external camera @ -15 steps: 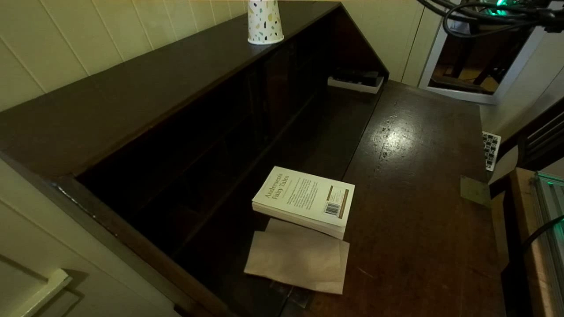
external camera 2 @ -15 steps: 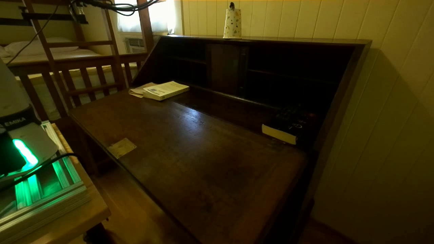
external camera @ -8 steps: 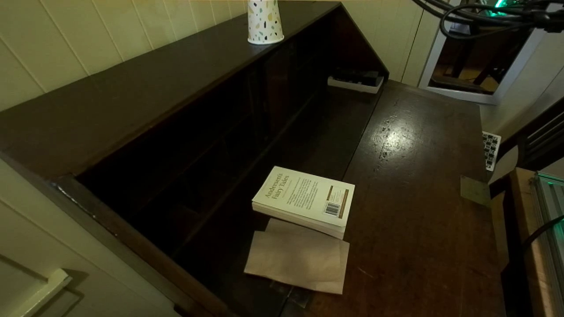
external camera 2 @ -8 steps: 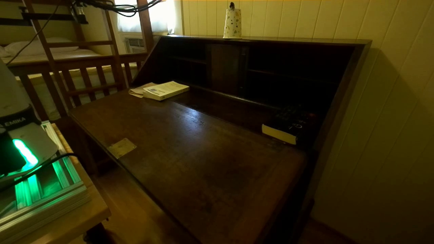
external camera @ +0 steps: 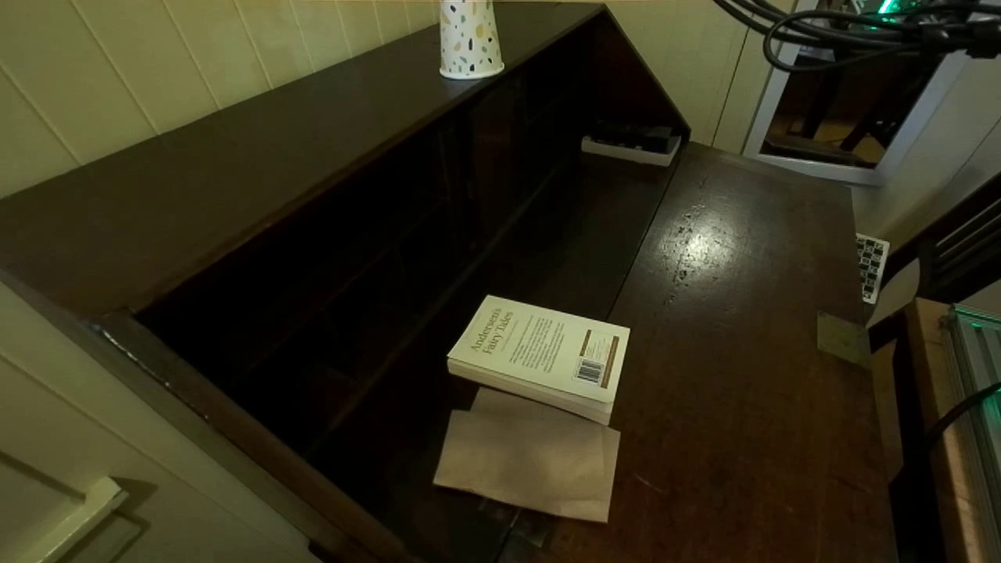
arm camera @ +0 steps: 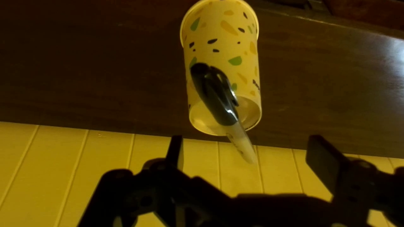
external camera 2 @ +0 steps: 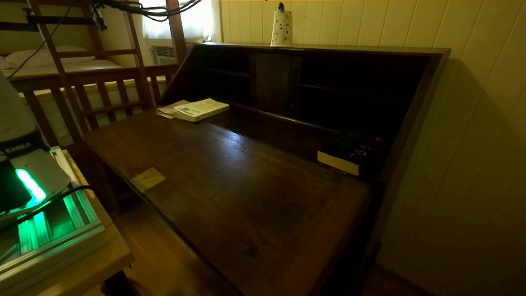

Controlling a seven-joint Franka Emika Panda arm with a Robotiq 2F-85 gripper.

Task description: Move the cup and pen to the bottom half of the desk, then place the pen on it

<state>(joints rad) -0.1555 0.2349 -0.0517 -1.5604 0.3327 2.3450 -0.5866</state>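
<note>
Cup (arm camera: 221,47): white with dark and coloured flecks, upside down, its wide rim resting on the raised ledge (external camera: 235,172) of the desk (external camera 2: 246,197), near the ledge's front edge; both exterior views show it there.
Pen (arm camera: 216,102): lies slantwise across the cup's upturned base, black cap jutting past one side, pale barrel end past the other; in an exterior view its dark cap shows just above the cup.
Hand (arm camera: 245,143): in the wrist view its two fingers are spread wide, with the pen's pale end appearing in the gap, apart from both; how deep it sits cannot be told.
Wall (external camera 2: 370,24): panelled, yellowish, behind the ledge.
Cubbyholes (external camera 2: 353,74): below the ledge, too dark inside to make out.
Plate (external camera 2: 148,179): small, dull, at the desk's outer edge.
Paperback (external camera: 543,352): "Andersen's Fairy Tales", flat on the desk, barcode up.
Brown paper (external camera: 532,461): folded, just beside the paperback.
Black book (external camera 2: 347,148): flat at the desk's opposite end, pale page edges showing.
Robot base (external camera 2: 49,176): marked "EMIKA", green light (external camera 2: 31,188) glowing, apart from the desk.
Cables (external camera 2: 164,9): hang at the top edge in both exterior views.
Bed (external camera 2: 104,74): wooden, with a ladder, beyond the paperback's end.
</note>
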